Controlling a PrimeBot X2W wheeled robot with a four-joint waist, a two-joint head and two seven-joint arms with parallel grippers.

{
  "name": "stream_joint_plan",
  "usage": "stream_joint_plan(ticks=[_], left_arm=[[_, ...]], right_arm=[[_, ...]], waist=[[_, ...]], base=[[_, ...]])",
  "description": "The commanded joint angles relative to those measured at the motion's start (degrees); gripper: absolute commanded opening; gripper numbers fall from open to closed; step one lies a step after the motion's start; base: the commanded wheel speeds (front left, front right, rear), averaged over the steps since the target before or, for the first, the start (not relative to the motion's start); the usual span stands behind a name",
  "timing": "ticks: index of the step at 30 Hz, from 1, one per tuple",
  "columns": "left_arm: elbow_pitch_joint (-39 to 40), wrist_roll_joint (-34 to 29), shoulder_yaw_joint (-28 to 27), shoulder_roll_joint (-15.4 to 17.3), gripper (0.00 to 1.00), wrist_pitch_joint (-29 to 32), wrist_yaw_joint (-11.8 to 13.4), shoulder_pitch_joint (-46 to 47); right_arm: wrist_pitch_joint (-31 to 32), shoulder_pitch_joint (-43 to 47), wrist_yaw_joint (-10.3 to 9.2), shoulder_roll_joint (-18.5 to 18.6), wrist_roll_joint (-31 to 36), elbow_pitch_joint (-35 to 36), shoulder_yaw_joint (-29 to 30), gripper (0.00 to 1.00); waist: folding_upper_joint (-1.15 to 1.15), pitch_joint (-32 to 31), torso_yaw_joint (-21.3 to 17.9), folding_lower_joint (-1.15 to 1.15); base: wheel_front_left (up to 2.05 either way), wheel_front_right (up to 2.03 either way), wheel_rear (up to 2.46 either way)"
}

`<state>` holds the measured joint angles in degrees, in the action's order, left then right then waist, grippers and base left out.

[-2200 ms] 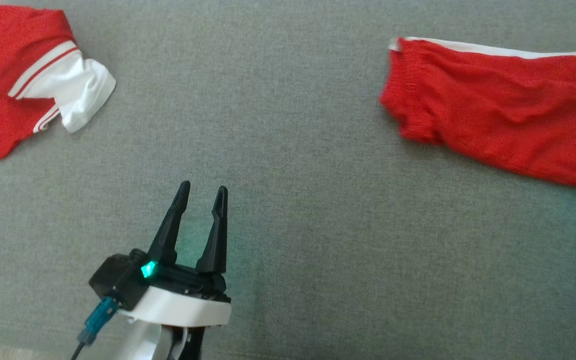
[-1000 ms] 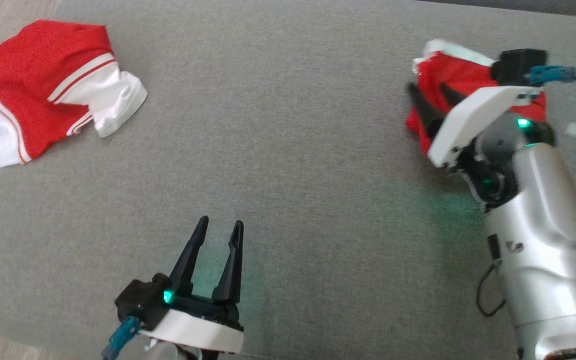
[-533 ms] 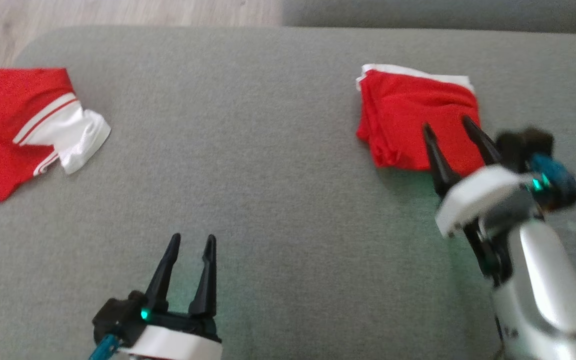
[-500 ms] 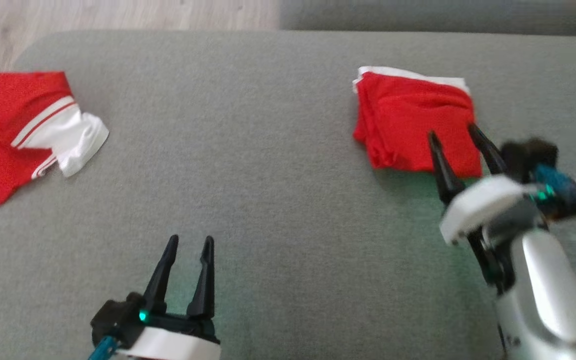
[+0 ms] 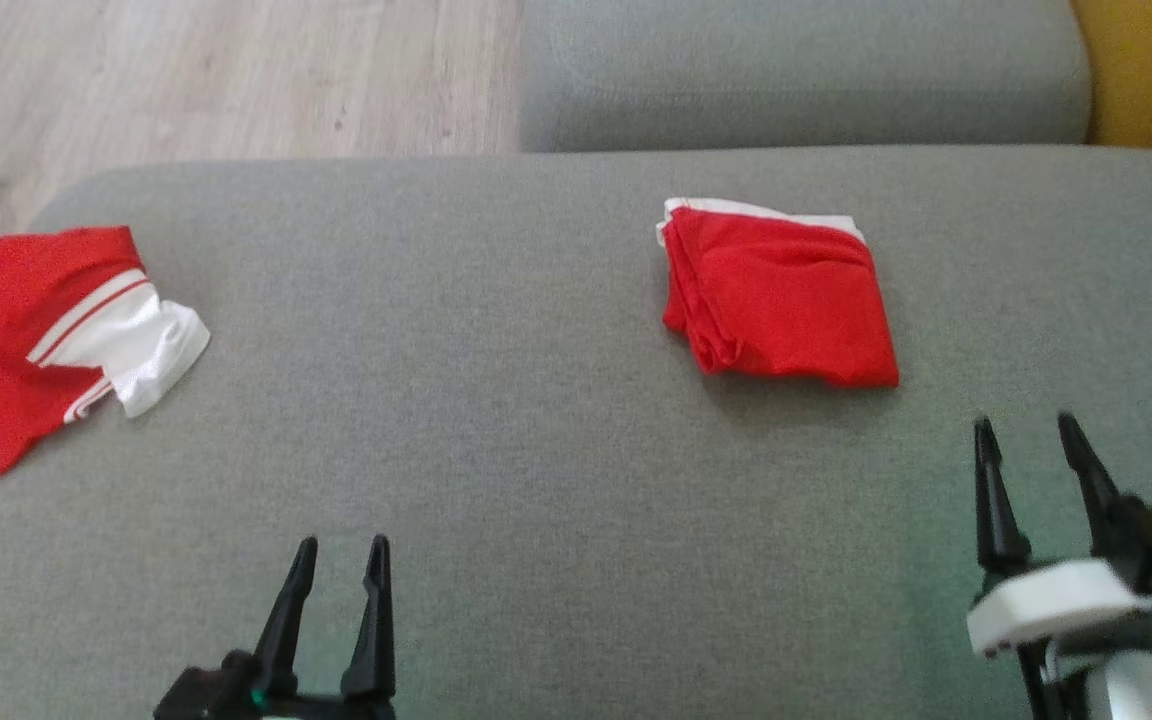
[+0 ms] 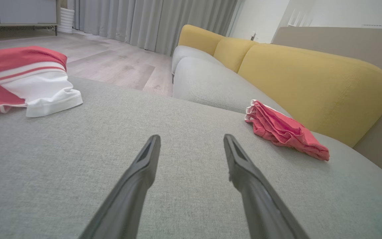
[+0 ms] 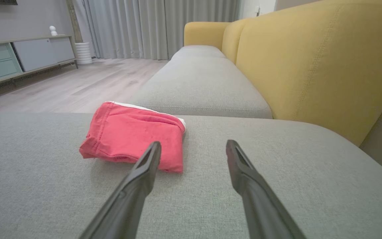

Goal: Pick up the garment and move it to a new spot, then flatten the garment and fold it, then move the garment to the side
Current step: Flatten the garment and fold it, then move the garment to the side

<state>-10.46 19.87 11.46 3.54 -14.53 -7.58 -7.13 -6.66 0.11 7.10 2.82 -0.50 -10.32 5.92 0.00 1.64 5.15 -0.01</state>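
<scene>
The garment (image 5: 781, 295) is a red piece with a white edge, folded into a compact square on the grey cushion (image 5: 536, 420), right of centre; it also appears in the left wrist view (image 6: 284, 131) and the right wrist view (image 7: 134, 134). My right gripper (image 5: 1028, 432) stands open below and to the right of it, apart from the cloth, nothing between its fingers. My left gripper (image 5: 340, 550) is open at the lower left over bare cushion. Its own fingers frame empty fabric in the left wrist view (image 6: 191, 141); the right gripper (image 7: 192, 146) points past the garment's near corner.
A second red and white garment (image 5: 36, 335) lies crumpled at the cushion's left edge. Another grey seat cushion (image 5: 796, 70) lies beyond, with a yellow backrest (image 7: 313, 63) on the right and wooden floor (image 5: 216, 80) past the far left edge.
My right gripper has drawn back from the folded garment toward me, leaving it lying free. The head camera has tilted, so the whole picture has shifted down. The left gripper stays open.
</scene>
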Motion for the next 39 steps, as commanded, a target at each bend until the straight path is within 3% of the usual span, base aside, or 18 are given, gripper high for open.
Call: stream_joint_plan(ticks=[1,10,31,33,39], left_arm=[[2.06,-1.31,-2.45,-0.34,1.00,-0.47,0.09,0.42],[1.96,-4.93,-4.66,-0.32,1.00,-0.47,0.09,-0.86],[0.28,-5.01,-4.09,1.13,1.00,-0.47,0.09,0.41],[0.17,-4.88,-3.76,1.34,1.00,-0.47,0.09,0.56],[0.76,-3.69,-1.49,2.35,1.00,-0.47,0.09,3.75]], right_arm=[[-2.08,-0.31,0.39,0.31,0.31,1.16,-0.75,1.00],[-7.64,4.19,0.39,0.15,0.75,-3.39,0.56,1.00],[-8.20,2.67,0.39,0.07,-7.14,-8.16,-2.25,1.00],[-6.31,0.17,0.39,0.07,-9.16,-8.09,-3.51,1.00],[12.94,-14.45,0.39,0.06,-18.04,-4.76,-2.73,1.00]], waist=[[0.00,-1.27,0.04,0.01],[0.00,-3.45,0.79,0.01],[0.00,-2.69,-0.95,0.01],[0.00,-2.12,-1.04,0.01],[0.00,4.60,0.38,0.01]], base=[[0.00,0.00,0.00],[0.00,0.00,0.00],[0.00,0.00,0.00],[0.00,0.00,0.00],[0.00,0.00,0.00]])
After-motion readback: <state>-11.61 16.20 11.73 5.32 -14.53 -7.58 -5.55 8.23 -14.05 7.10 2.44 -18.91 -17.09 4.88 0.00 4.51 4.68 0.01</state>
